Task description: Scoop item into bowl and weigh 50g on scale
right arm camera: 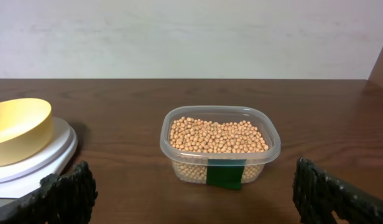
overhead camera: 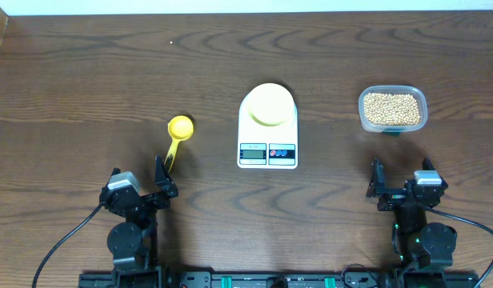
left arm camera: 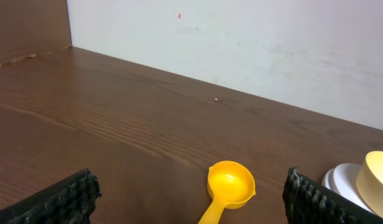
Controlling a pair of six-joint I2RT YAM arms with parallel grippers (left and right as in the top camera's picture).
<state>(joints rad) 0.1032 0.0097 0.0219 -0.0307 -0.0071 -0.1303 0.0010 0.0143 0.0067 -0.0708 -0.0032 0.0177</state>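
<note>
Dark wood table (overhead camera: pixel 86 72), white wall (left arm camera: pixel 241 37) behind. Got bowl (overhead camera: pixel 268 104) parked on scale (overhead camera: pixel 267 140), beans (overhead camera: pixel 392 108) in clear tub (overhead camera: pixel 362 118) right of scale, yellow scoop (overhead camera: pixel 178 134) left of it. Left gripper (overhead camera: pixel 162 178) and right gripper (overhead camera: pixel 380 186) near side of scale, both spread wide, pinching nothing — looks like step one, not yet begun. Next up, probably: lower left gripper onto scoop handle, clamp squarely.
</note>
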